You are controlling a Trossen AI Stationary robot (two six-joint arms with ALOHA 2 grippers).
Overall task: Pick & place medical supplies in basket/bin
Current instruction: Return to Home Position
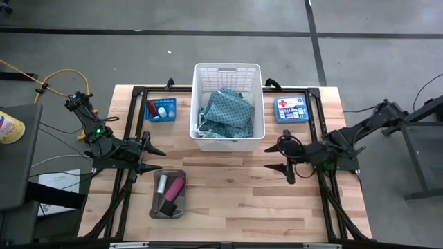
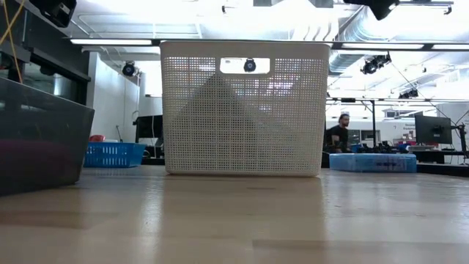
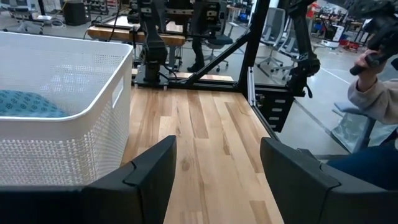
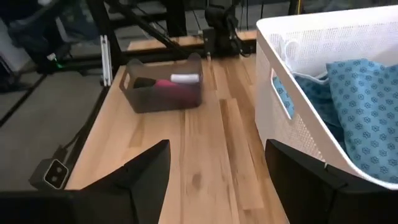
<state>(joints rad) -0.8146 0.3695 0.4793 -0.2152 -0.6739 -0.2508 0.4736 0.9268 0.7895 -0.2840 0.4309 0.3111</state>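
Teal cloths (image 1: 227, 115) are lying in the white basket (image 1: 228, 68) while left claw (image 1: 158, 159) and right claw (image 1: 271, 158) are hovering nearby, fingers apart.

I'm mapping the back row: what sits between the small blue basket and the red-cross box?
The large white basket, with the teal cloths inside, stands between them, apart from both; the high view shows it.
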